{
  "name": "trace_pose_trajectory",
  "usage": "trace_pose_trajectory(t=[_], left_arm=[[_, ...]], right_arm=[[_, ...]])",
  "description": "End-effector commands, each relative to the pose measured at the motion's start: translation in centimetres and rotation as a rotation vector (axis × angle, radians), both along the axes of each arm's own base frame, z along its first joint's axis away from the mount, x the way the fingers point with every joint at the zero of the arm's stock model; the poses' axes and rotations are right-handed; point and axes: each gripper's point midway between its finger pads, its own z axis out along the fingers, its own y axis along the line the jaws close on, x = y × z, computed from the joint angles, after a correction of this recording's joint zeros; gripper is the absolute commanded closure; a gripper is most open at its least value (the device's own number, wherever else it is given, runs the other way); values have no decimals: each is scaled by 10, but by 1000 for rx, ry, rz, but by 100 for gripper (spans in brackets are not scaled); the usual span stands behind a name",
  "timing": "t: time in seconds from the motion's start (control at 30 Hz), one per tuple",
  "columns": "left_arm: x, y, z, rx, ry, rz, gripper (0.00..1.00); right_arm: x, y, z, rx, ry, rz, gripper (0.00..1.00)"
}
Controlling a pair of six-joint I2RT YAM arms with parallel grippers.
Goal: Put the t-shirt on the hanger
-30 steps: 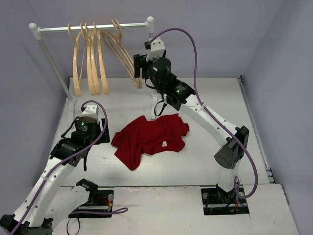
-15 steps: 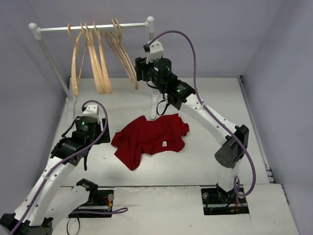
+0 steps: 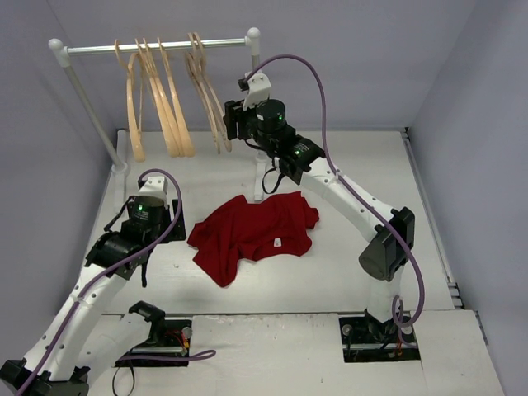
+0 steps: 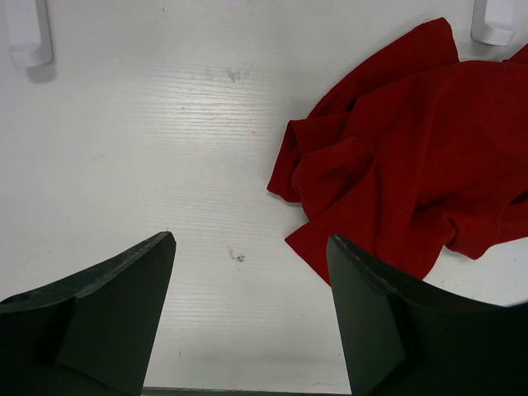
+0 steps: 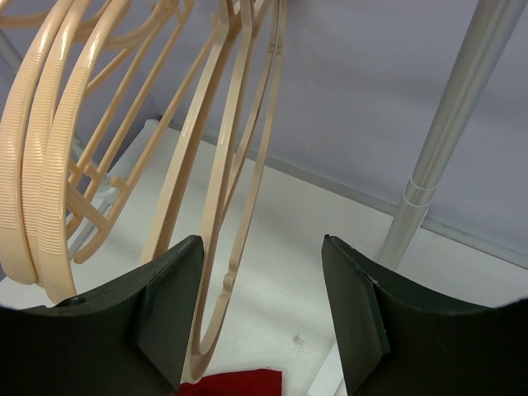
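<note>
The dark-red t-shirt (image 3: 256, 231) lies crumpled on the table's middle; it also shows in the left wrist view (image 4: 412, 148). Several pale wooden hangers (image 3: 161, 99) hang on the rail. My right gripper (image 3: 233, 124) is open and raised at the rightmost hanger (image 3: 210, 103). In the right wrist view the lower end of that hanger (image 5: 239, 190) stands between the jaws, close to the left finger, with my gripper (image 5: 262, 313) not closed on it. My left gripper (image 3: 155, 206) is open and empty above bare table, left of the shirt (image 4: 252, 313).
The white-and-metal rail stand (image 3: 157, 47) stands at the back left. Its right post (image 5: 437, 157) is just right of my right gripper, and its feet (image 4: 29, 33) rest on the table. Grey walls close in the sides and the back.
</note>
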Motion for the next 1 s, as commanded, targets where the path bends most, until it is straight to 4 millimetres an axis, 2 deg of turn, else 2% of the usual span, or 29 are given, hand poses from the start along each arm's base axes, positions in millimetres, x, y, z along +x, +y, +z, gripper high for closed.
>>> trace_pose_trajectory(t=[0.0, 0.63, 0.8, 0.97], left_arm=[[10, -1, 13, -20, -52, 14, 30], [10, -3, 12, -23, -44, 7, 30], [10, -3, 11, -24, -43, 5, 30], [11, -3, 12, -24, -44, 6, 30]], right_arm=[[-3, 9, 34, 88, -79, 28, 44], [-7, 29, 14, 86, -55, 50, 42], [-3, 28, 7, 64, -55, 26, 46], [-2, 27, 6, 37, -72, 0, 57]])
